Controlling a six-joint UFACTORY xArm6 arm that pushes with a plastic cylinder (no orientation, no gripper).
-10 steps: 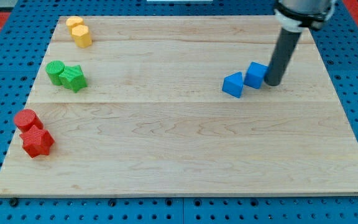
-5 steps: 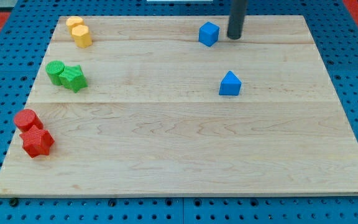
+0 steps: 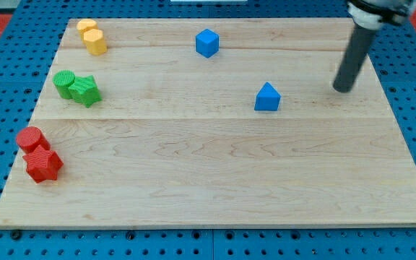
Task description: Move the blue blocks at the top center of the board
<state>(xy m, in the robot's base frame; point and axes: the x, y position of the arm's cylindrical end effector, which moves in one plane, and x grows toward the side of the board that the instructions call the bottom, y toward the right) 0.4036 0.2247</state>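
A blue cube (image 3: 207, 42) sits near the view's top centre of the wooden board (image 3: 215, 180). A blue triangular block (image 3: 267, 97) lies right of centre, lower than the cube and apart from it. My tip (image 3: 342, 89) rests on the board to the right of the triangular block, with a clear gap between them, and far from the cube. The dark rod rises from it toward the view's top right.
Two yellow blocks (image 3: 92, 36) stand at the top left. A green cylinder (image 3: 65, 83) and a green star block (image 3: 87, 90) sit together at the left. A red cylinder (image 3: 30, 139) and a red star block (image 3: 43, 165) sit at the lower left.
The blue cube has been pushed up and left to the top centre. My tip has since swung away to the right and down, now right of the triangular block.
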